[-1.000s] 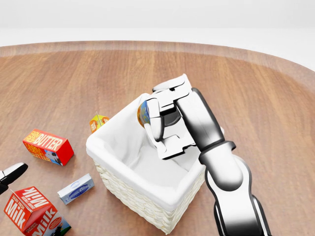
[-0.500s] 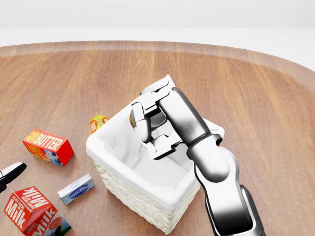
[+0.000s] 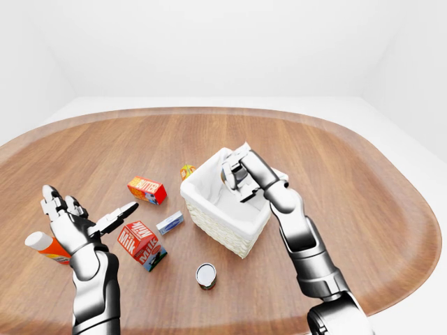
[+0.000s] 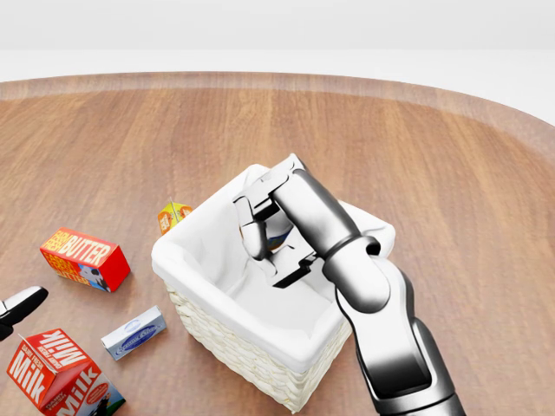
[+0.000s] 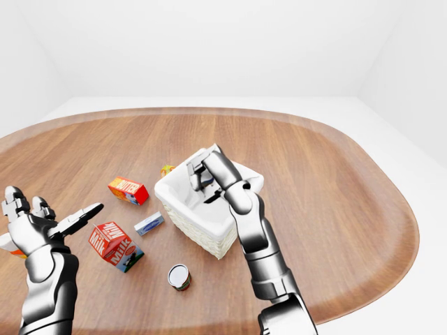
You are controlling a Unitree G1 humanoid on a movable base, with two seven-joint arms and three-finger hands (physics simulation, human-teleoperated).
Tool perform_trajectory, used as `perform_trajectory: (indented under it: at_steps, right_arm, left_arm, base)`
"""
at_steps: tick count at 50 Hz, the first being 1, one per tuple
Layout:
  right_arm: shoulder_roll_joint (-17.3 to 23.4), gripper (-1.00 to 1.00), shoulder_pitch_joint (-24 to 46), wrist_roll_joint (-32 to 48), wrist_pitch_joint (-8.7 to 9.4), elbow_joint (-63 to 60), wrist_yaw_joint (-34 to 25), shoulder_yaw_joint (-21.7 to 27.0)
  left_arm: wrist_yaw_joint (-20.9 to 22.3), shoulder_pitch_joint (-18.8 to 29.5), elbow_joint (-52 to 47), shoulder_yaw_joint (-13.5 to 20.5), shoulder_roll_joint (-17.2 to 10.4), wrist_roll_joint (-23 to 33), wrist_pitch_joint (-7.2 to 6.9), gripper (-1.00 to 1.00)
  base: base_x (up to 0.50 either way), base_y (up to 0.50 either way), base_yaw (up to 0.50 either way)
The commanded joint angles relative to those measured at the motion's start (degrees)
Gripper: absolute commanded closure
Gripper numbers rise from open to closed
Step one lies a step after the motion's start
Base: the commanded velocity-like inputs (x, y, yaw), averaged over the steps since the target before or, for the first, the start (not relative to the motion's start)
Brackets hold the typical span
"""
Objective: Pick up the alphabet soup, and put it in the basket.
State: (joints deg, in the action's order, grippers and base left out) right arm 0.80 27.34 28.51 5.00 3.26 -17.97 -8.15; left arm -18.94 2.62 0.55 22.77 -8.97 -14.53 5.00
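Right hand (image 4: 264, 227) clamped on alphabet soup (image 4: 279, 239) inside white-lined basket (image 4: 227, 325) | left hand (image 3: 70, 222) spread apart above wooden bench (image 3: 363, 174)

Butter box (image 4: 85, 258), milk carton (image 4: 59, 371), small blue packet (image 4: 133, 333) (all apart), lone can (image 3: 205, 276) on wooden table (image 4: 451, 173).

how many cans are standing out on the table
1: a can stands upright on the table, toward the bottom of the left-eye view below the basket. Another may be hidden inside the basket behind the right hand.
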Motion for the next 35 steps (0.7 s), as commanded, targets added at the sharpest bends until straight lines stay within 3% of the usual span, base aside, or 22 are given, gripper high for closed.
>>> perform_trajectory:
  at_steps: [1,35]
  right_arm:
    - [0.2,1.0,0.3,2.8,0.0,1.1,-0.1,-0.3]
    - [-0.4,1.0,2.9,-0.2,0.0,11.4,2.4,2.9]
  left_arm:
    - [0.0,0.1,0.4,-0.1,-0.1,0.0,0.0,-1.0]
    - [0.1,0.3,1.3,-0.1,-0.2,0.0,0.0,-1.0]
  base:
    - [0.0,0.0,0.0]
    - [0.0,0.0,0.0]
